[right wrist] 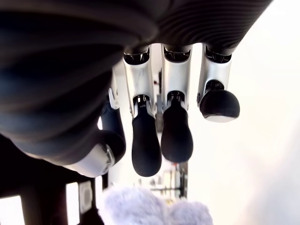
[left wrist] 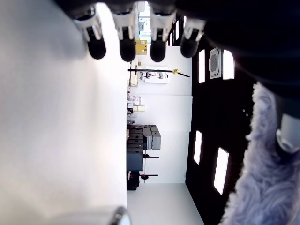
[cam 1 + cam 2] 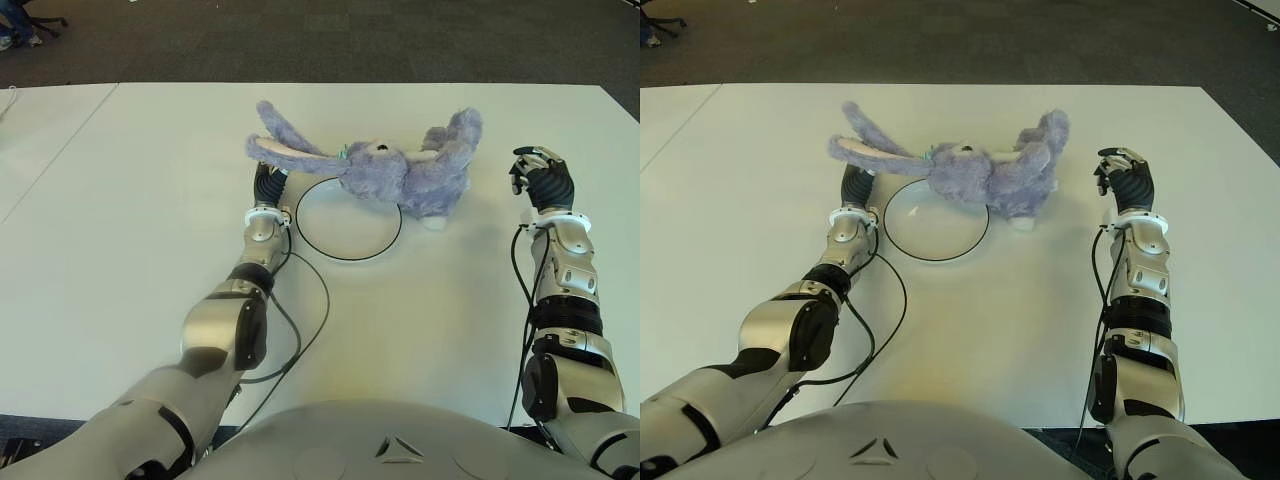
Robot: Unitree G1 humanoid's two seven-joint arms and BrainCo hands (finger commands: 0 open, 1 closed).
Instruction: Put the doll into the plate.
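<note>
1. The doll (image 3: 400, 172) lies on the table (image 3: 130, 200), its body across the far rim of the plate (image 3: 349, 219) and partly over it, one long ear stretched toward the robot's left
2. The left hand (image 3: 268, 183) sits just under that ear, left of the plate; in its wrist view four fingers (image 2: 126, 40) reach out straight with fur beside the thumb, so whether it pinches the ear I cannot tell
3. The right hand (image 3: 540, 175) shows well right of the doll, fingers loosely curled, holding nothing
4. To do this step well, I judge the left hand should close firmly on the ear or body, lift a little, and draw the doll toward the robot until its bulk centres inside the rim, then let go low so it doesn't roll off
5. Count: one doll, one plate, two hands
</note>
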